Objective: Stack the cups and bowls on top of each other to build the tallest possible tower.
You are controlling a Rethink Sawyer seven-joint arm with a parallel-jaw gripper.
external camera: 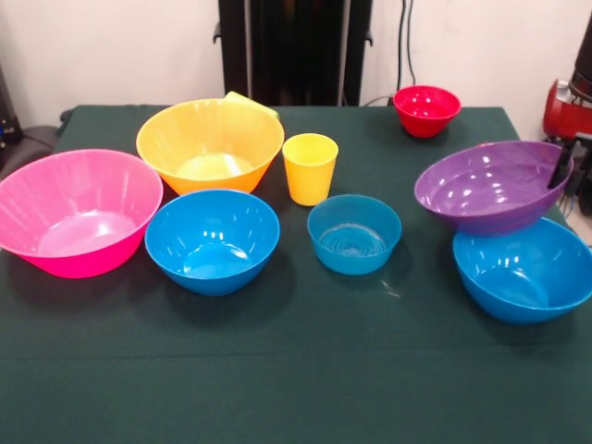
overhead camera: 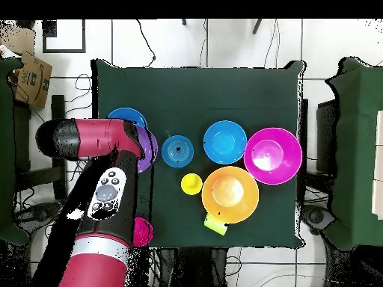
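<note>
My gripper grips the right rim of the purple bowl, one dark finger showing inside it. The bowl hangs tilted above the far edge of a blue bowl. In the overhead view the arm covers most of the purple bowl and hides the gripper. A pink bowl, an orange bowl, a second blue bowl, a small translucent blue bowl and an upright yellow cup stand apart on the table. A lime green cup lies on its side beside the orange bowl. No tower stands.
A small red bowl sits near the table's far edge. The dark green tablecloth covers the table. My red and black arm shows at the right edge of the front view.
</note>
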